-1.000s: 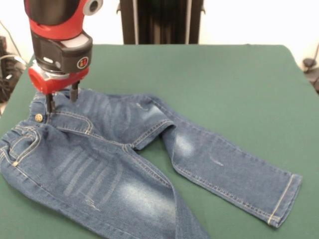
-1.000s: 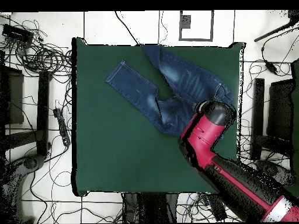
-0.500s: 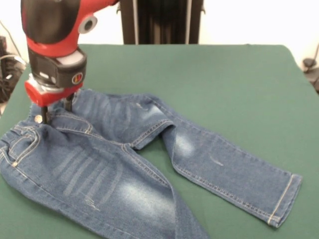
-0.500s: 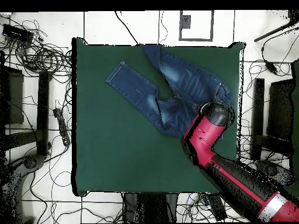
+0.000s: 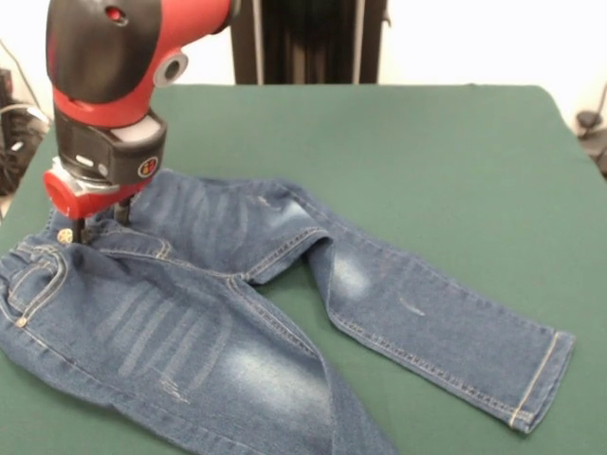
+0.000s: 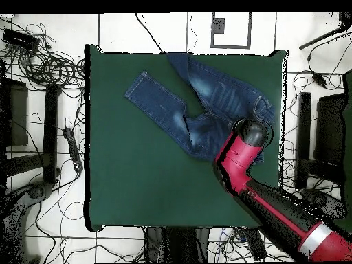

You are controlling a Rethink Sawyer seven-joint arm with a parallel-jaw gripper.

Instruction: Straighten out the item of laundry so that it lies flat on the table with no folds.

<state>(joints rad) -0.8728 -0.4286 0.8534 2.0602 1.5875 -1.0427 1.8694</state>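
Note:
The item of laundry, a small pair of blue jeans (image 5: 237, 313), lies on the green table (image 5: 427, 161) with its waistband at the left. One leg runs to the right and its cuff sits near the right front; the other leg runs off the near edge. The fabric is rumpled around the crotch. My gripper (image 5: 100, 225) stands on the waistband beside the brass button (image 5: 64, 234), open, with both fingertips pressed into the denim. In the overhead view the jeans (image 6: 199, 103) lie at the table's (image 6: 124, 179) upper right, and the arm's head (image 6: 251, 134) hides the gripper.
The red and black arm (image 6: 275, 206) crosses the table's lower right corner in the overhead view. Cables and dark stands (image 6: 48, 130) surround the table on the floor. A dark pedestal (image 5: 303, 38) stands behind the table's far edge.
My gripper has moved left and down onto the waistband. The waistband and button have shifted slightly left and toward the near edge with it.

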